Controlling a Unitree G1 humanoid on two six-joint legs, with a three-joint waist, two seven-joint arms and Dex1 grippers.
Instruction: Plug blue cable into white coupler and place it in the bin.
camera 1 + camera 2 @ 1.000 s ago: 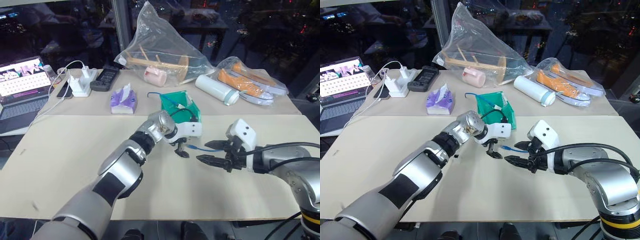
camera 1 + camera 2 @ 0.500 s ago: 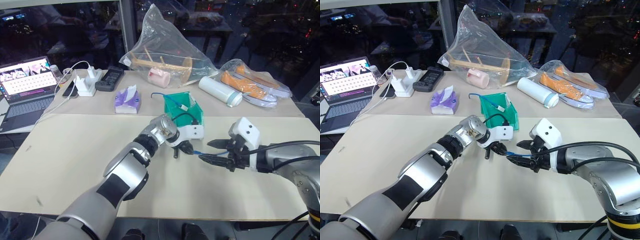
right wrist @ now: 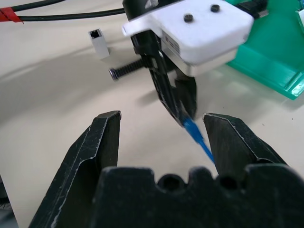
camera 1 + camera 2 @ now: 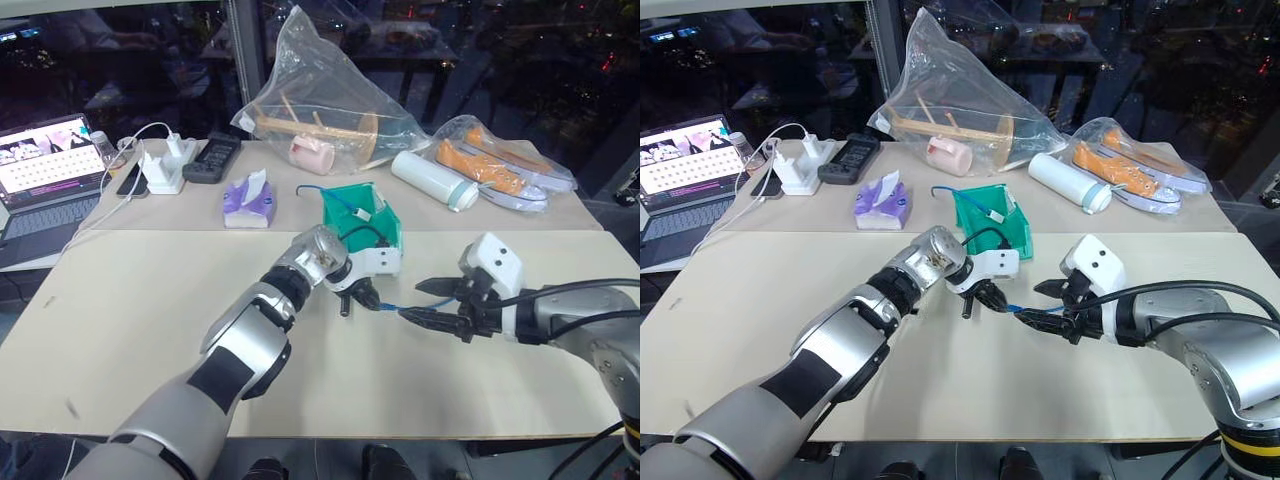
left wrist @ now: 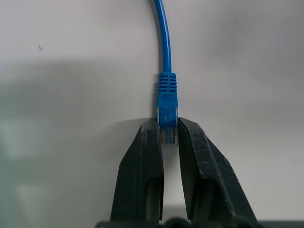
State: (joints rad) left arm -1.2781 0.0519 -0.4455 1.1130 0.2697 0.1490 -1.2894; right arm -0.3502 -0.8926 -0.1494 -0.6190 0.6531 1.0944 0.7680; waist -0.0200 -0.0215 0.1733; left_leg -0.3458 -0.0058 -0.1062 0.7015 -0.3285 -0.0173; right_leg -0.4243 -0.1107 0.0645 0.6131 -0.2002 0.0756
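The left gripper [image 5: 169, 135] pinches the blue cable's [image 5: 166, 90] clear plug while the right gripper [image 3: 161, 137] gapes empty nearby, the white coupler [image 3: 99, 42] standing beyond and the bin [image 4: 372, 212] close behind.

The blue cable [image 5: 164, 42] is running off the left wrist view's edge; its clear plug sitting half hidden between jaws.

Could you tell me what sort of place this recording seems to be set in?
Probably an office or lab at night: a work table against dark windows, an open laptop, a white charger, and bagged test props such as orange shoes.
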